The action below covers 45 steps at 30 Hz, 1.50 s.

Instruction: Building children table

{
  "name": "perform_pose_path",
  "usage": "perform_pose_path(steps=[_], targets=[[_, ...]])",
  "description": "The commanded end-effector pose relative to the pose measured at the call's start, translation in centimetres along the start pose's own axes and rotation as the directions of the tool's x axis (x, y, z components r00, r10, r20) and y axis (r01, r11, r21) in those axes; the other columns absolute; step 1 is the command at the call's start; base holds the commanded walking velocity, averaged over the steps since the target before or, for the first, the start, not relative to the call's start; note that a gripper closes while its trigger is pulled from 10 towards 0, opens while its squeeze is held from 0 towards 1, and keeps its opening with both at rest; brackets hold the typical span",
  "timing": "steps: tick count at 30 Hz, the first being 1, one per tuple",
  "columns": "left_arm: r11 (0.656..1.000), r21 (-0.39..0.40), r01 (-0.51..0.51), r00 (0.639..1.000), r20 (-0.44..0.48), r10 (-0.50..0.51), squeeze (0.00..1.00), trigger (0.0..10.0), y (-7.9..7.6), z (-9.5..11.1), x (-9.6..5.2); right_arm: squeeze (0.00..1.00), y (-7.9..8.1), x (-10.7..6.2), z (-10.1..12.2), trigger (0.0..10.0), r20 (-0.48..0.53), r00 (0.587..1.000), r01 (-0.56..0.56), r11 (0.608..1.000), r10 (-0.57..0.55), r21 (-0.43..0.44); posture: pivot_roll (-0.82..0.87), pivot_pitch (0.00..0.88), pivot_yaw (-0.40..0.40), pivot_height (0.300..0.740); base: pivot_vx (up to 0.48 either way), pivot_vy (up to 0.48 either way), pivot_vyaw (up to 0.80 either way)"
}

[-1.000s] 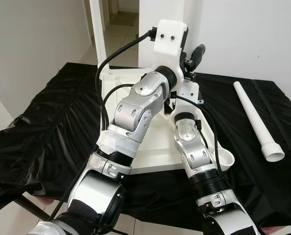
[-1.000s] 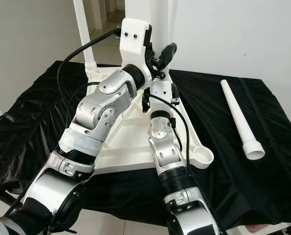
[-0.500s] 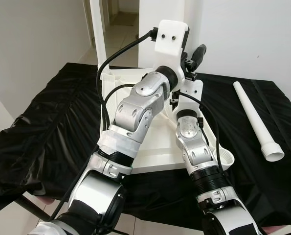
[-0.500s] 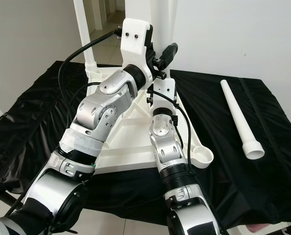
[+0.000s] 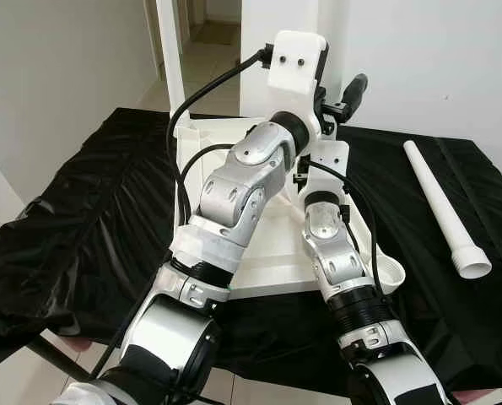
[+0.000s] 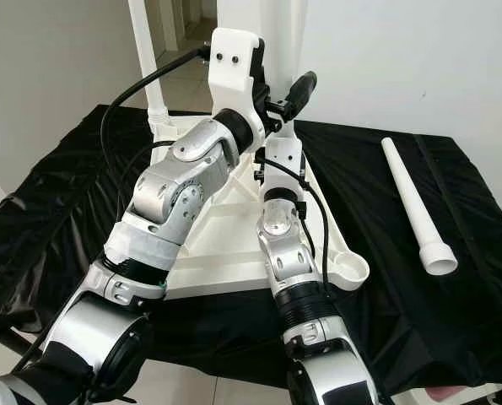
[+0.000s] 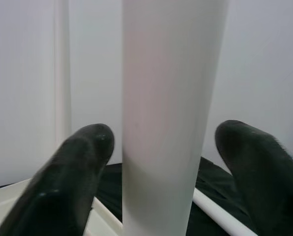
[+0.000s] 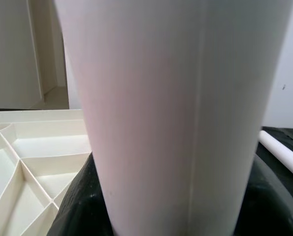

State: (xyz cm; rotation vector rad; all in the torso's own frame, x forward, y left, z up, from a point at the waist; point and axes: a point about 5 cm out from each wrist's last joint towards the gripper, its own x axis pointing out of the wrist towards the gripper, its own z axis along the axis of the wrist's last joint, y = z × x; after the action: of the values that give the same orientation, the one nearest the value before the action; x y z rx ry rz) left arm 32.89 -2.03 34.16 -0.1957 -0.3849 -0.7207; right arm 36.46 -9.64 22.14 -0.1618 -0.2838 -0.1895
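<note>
Two fingers (image 7: 72, 172) spread beside the upright white leg (image 7: 168, 113); right fingers (image 8: 77, 209) clamp it.

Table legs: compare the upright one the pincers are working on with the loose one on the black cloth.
The upright table leg is held vertical above the upturned tabletop; the loose table leg lies flat on the black cloth, off to the right. The upright one sits between the right pincer's fingers; nothing touches the loose one. Both are white tapered tubes.

Loose leg (image 5: 447, 208) lies right of tabletop (image 5: 272, 245), apparently on cloth (image 5: 82, 219).
</note>
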Motion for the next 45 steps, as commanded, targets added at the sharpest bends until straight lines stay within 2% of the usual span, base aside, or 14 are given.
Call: perform_pose_path(steps=[1, 6, 7, 9, 10, 17, 18, 20, 27, 29, 34, 39, 42, 45], targets=[[0.999, -0.008, 0.034, 0.999, 0.027, -0.033, 0.78, 10.0, -0.3, 0.7, 0.0, 0.00, -0.1, 0.2, 0.3, 10.0, -0.005, 1.000, 0.014, 1.000, -0.014, 0.021, -0.02, 0.009, 0.005, 0.740, 0.000, 0.000, 0.00], [0.999, -0.011, 0.033, 0.999, 0.027, -0.032, 0.78, 10.0, -0.3, 0.8, -0.1, 0.00, -0.2, 0.2, 0.2, 10.0, -0.008, 1.000, 0.018, 1.000, -0.018, 0.021, -0.02, 0.009, 0.005, 0.740, 0.000, 0.000, 0.00], [0.997, -0.061, 0.048, 0.998, 0.036, -0.046, 0.00, 10.0, 0.0, 0.7, -0.8, 0.00, -0.6, 0.3, -0.1, 10.0, -0.028, 1.000, 0.006, 0.999, -0.005, 0.037, -0.02, 0.010, 0.005, 0.740, 0.000, 0.000, 0.00], [0.996, -0.074, 0.054, 0.998, 0.039, -0.052, 0.00, 10.0, 0.1, 0.6, -1.1, 0.00, -0.8, 0.2, -0.2, 10.0, -0.033, 0.999, 0.003, 0.999, -0.002, 0.046, -0.02, 0.015, 0.006, 0.740, 0.000, 0.000, 0.00], [0.995, -0.078, 0.063, 0.998, 0.027, -0.061, 0.00, 10.0, 0.4, 0.1, -1.8, 0.00, -1.2, 0.3, -0.2, 10.0, -0.037, 0.999, 0.011, 0.998, -0.009, 0.065, -0.02, 0.013, 0.008, 0.740, 0.000, 0.000, 0.00], [0.997, -0.036, 0.070, 0.997, -0.029, -0.071, 0.00, 10.0, 1.4, -1.5, -4.1, 0.00, -3.2, 0.2, -0.7, 10.0, -0.026, 0.999, 0.034, 0.997, -0.032, 0.064, -0.01, 0.012, 0.003, 0.740, 0.000, 0.000, 0.00], [0.997, -0.036, 0.070, 0.997, -0.029, -0.071, 0.00, 10.0, 1.4, -1.5, -4.1, 0.00, -3.2, 0.2, -0.7, 10.0, -0.026, 0.999, 0.034, 0.997, -0.032, 0.064, -0.01, 0.012, 0.003, 0.740, 0.000, 0.000, 0.00], [0.998, -0.011, 0.059, 0.997, -0.051, -0.060, 0.00, 10.0, 1.8, -2.2, -4.8, 0.00, -4.2, -0.1, -1.2, 10.0, -0.019, 0.999, 0.033, 0.998, -0.032, 0.061, -0.01, 0.011, 0.002, 0.740, 0.000, 0.000, 0.00], [0.999, 0.002, 0.048, 0.996, -0.081, -0.048, 0.00, 10.0, 2.3, -3.4, -5.9, 0.00, -5.2, -0.9, -1.5, 10.0, 0.022, 1.000, -0.003, 0.997, 0.001, 0.078, -0.01, 0.006, -0.002, 0.740, 0.000, 0.000, 0.00], [0.998, 0.051, 0.045, 0.992, -0.117, -0.039, 0.00, 10.0, 2.7, -5.6, -7.3, 0.00, -5.5, -2.0, -1.7, 10.0, 0.052, 0.997, -0.055, 0.994, 0.050, 0.092, -0.01, 0.002, 0.000, 0.740, 0.000, 0.000, 0.00], [0.995, 0.092, 0.047, 0.985, -0.171, -0.031, 0.00, 10.0, 2.7, -7.4, -8.6, 0.00, -6.2, -3.0, -2.2, 10.0, 0.048, 0.997, -0.057, 0.994, 0.053, 0.091, -0.01, 0.000, 0.000, 0.740, 0.000, 0.000, 0.00], [0.990, 0.119, 0.080, 0.976, -0.213, -0.053, 0.00, 10.0, 2.2, -8.5, -10.1, 0.00, -7.5, -3.9, -3.0, 10.0, 0.020, 0.999, -0.044, 0.996, 0.042, 0.073, -0.01, 0.002, 0.004, 0.740, 0.000, 0.000, 0.00], [0.988, 0.120, 0.095, 0.973, -0.223, -0.067, 0.00, 10.0, 2.1, -8.7, -10.3, 0.00, -7.8, -4.0, -3.0, 10.0, 0.021, 0.999, -0.040, 0.997, 0.039, 0.070, -0.02, 0.006, 0.008, 0.740, 0.000, 0.000, 0.00], [0.976, 0.126, 0.178, 0.959, -0.245, -0.143, 0.00, 10.0, 1.3, -9.1, -11.0, 0.00, -8.7, -4.5, -3.0, 10.0, 0.019, 0.999, -0.045, 0.997, 0.044, 0.061, -0.02, 0.009, 0.009, 0.740, 0.000, 0.000, 0.00]])
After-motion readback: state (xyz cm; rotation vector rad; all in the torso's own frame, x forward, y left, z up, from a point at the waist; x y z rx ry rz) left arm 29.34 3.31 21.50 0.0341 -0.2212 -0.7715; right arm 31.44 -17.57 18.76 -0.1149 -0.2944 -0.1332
